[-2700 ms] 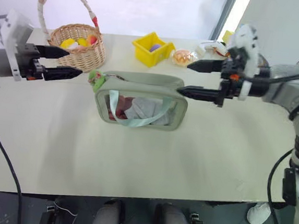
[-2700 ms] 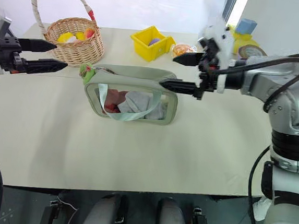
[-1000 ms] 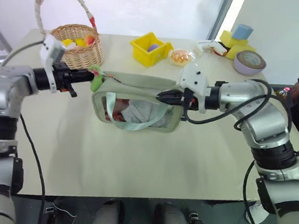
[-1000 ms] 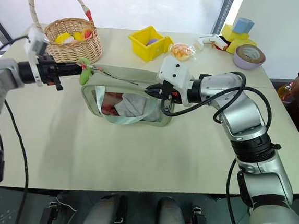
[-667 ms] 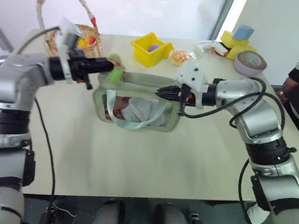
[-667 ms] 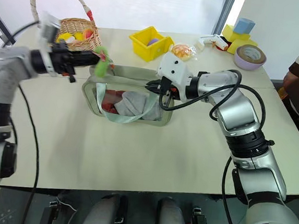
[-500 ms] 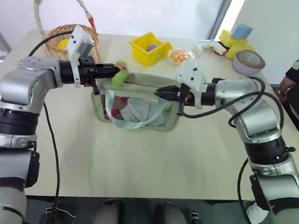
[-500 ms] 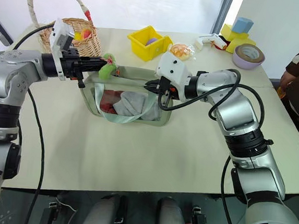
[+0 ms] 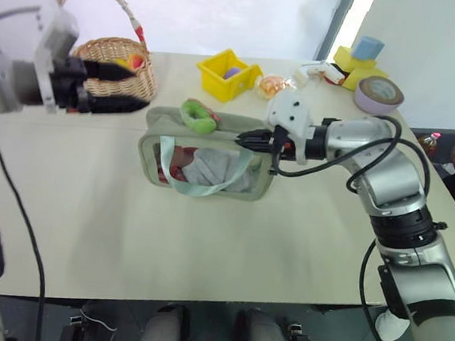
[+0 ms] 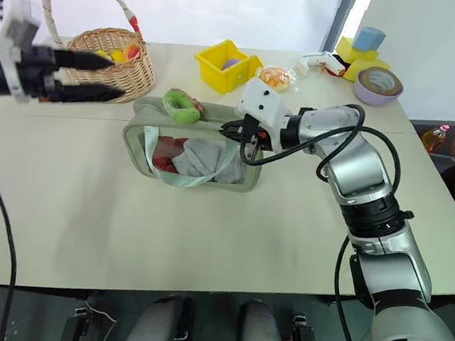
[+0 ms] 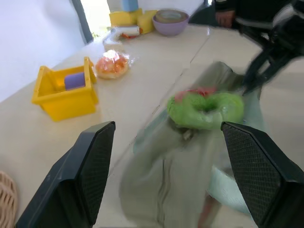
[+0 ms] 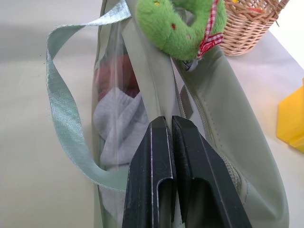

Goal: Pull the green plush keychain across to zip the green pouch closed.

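Head views are showing the green pouch [image 9: 209, 157] standing mid-table, the green plush keychain [image 9: 199, 116] lying loose on its top, and the left gripper [image 9: 121, 88] hovering spread wide and empty beside the wicker basket [image 9: 115, 69]. Left wrist view is looking between its parted fingers [image 11: 92, 164] at the keychain. Right wrist view is showing the right gripper [image 12: 167, 126] pinching the pouch's top edge, fingers pressed together.

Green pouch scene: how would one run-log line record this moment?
left gripper: open, clear of keychain | right gripper: shut on green pouch end | green plush keychain: lying on pouch top
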Robot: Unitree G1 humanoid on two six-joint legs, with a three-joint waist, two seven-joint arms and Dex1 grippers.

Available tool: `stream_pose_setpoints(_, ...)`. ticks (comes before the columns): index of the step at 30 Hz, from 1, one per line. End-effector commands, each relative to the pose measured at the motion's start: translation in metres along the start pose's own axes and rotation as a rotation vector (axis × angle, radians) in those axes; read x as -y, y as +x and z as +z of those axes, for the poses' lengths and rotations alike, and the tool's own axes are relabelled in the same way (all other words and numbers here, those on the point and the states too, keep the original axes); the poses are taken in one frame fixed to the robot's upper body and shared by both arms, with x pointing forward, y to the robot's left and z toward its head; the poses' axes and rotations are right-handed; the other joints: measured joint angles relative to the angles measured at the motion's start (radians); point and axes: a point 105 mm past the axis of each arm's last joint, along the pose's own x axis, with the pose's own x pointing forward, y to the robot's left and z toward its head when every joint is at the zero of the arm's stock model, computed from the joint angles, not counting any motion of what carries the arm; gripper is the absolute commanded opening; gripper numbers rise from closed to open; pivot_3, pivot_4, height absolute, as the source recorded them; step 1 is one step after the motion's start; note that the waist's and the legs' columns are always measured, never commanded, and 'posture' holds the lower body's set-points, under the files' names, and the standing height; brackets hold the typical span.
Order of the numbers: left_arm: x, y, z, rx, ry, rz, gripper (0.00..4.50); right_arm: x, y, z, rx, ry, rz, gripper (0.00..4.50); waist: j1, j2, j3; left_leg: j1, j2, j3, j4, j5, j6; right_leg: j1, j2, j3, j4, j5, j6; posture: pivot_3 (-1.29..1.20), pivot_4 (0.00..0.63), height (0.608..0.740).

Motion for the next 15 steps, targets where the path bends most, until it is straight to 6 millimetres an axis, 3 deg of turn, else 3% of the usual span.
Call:
stream_pose_setpoints(1, 0.020, 0.009, -0.026, -0.089, 0.061, -0.050, 3.78, 0.003, 0.000, 0.012, 0.033, -0.039, 0.002, 0.00, 0.002, 0.000, 0.000, 0.000, 0.001, 0.000, 0.000, 0.000, 0.000, 0.000, 0.000, 0.000, 0.000, 0.000, 0.000, 0.00, 0.150, 0.739)
stream_pose_setpoints(4, 0.019, 0.019, -0.037, -0.087, 0.073, -0.011, 3.78, 0.003, 0.001, 0.013, 0.035, -0.039, 0.004, 0.00, 0.006, -0.001, 0.000, -0.001, 0.001, 0.000, 0.000, -0.001, 0.002, 0.000, 0.000, 0.000, 0.000, 0.000, 0.000, 0.00, 0.150, 0.739)
stream_pose_setpoints(7, 0.005, 0.030, -0.037, -0.056, 0.087, 0.078, 3.78, 0.002, 0.001, 0.012, 0.032, -0.038, 0.012, 0.00, 0.009, -0.001, 0.000, -0.001, 0.000, 0.000, 0.001, -0.002, 0.003, 0.000, 0.000, 0.000, 0.000, 0.000, 0.000, 0.00, 0.150, 0.739)
stream_pose_setpoints(9, 0.008, 0.032, -0.034, -0.033, 0.078, 0.048, 3.03, 0.002, 0.001, 0.012, 0.031, -0.038, 0.013, 0.00, 0.007, -0.001, 0.000, -0.001, -0.001, 0.000, 0.001, -0.002, 0.003, 0.000, 0.000, 0.000, 0.000, 0.000, 0.000, 0.00, 0.150, 0.739)
stream_pose_setpoints(15, 0.013, 0.030, -0.037, -0.051, 0.071, 0.011, 0.08, 0.003, 0.000, 0.012, 0.031, -0.031, 0.002, 0.00, 0.004, -0.001, 0.000, -0.001, -0.001, 0.000, 0.000, -0.001, 0.001, 0.000, 0.000, 0.000, 0.000, 0.000, 0.000, 0.00, 0.150, 0.739)
